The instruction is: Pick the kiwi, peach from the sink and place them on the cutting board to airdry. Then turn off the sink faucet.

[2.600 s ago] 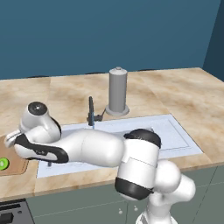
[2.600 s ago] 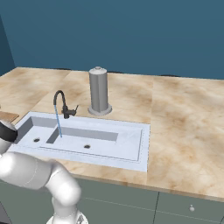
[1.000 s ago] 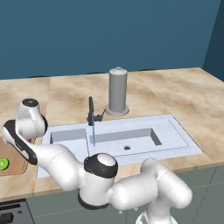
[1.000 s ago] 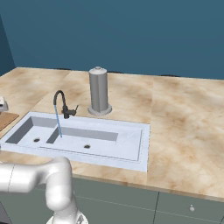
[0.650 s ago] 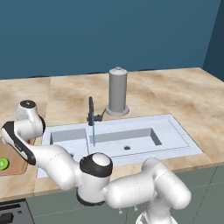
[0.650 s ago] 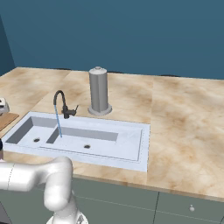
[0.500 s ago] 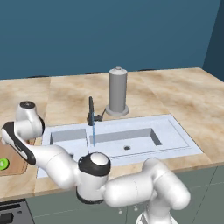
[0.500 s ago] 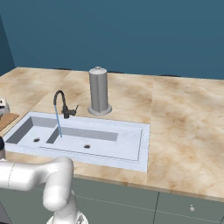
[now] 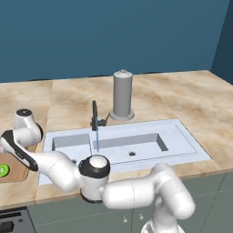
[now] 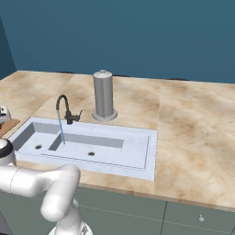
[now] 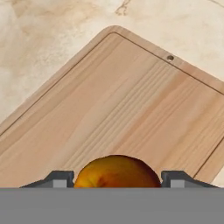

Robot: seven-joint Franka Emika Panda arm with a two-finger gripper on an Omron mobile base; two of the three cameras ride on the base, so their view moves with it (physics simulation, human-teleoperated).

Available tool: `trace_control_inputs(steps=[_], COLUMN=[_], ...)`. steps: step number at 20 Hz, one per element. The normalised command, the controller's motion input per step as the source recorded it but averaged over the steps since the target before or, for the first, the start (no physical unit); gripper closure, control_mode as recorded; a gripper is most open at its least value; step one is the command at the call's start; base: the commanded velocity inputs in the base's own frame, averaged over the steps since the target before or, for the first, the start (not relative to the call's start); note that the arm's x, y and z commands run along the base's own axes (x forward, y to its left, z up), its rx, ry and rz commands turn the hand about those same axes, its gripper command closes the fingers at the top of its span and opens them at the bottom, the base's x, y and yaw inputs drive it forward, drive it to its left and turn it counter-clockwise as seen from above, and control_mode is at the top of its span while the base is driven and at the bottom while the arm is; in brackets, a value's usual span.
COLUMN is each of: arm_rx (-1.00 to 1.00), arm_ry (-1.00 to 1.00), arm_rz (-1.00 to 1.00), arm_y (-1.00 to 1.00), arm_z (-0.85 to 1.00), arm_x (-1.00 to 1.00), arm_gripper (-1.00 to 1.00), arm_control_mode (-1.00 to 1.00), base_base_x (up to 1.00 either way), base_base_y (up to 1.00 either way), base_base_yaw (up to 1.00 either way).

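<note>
Right, start at the far left of the left base view: the kiwi (image 9: 3,170) is down on the cutting board (image 9: 19,166), so by my reading half of the fruit job is done. Beside it your arm reaches out over the board.

In the hand view, the gripper (image 11: 117,180) has the peach (image 11: 117,171) between its two tips, one on each flank of the fruit. I call that a grip on the peach, jaws at a middling spread. Bare wood of the cutting board (image 11: 122,109) lies beneath it. I would say you are in the placing step for the second fruit.

The board's long axis follows the grain, running from lower left to upper right in the hand view, with a small hole (image 11: 170,57) at its upper right end. The peach is round, so it has no axis to line up. Next, you want to bring it low and let go gently over the middle, since a round fruit may roll. Keep it clear of the kiwi.

Moving right, the sink (image 9: 182,141) has no fruit in either basin. The sink faucet (image 9: 94,116) stands at its back edge. Its spout bends over the basin, a blue stream is running, and its lever pokes toward the grey cylinder (image 9: 122,93). That lever is your last job.
</note>
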Motion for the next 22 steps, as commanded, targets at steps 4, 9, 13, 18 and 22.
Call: trace_control_inputs(steps=[4,9,13,18,22], arm_rx=[-0.02,-0.02,0.01,0.06,0.00], arm_ry=[0.03,0.02,-0.01,-0.02,-0.02], arm_rz=[0.00,0.00,0.01,0.02,0.00], arm_y=[0.18,0.11,0.00,0.00,-0.07], arm_z=[-0.12,-0.07,0.23,0.68,0.42], arm_x=[0.19,0.18,0.00,0.00,0.00], arm_gripper=[1.00,-1.00,-1.00,-1.00,-1.00], arm_control_mode=[-1.00,-1.00,-1.00,-1.00,-1.00], base_base_x=[0.00,0.00,0.00,0.00,0.00], base_base_y=[0.00,0.00,0.00,0.00,0.00], base_base_yaw=[0.00,0.00,0.00,0.00,0.00])
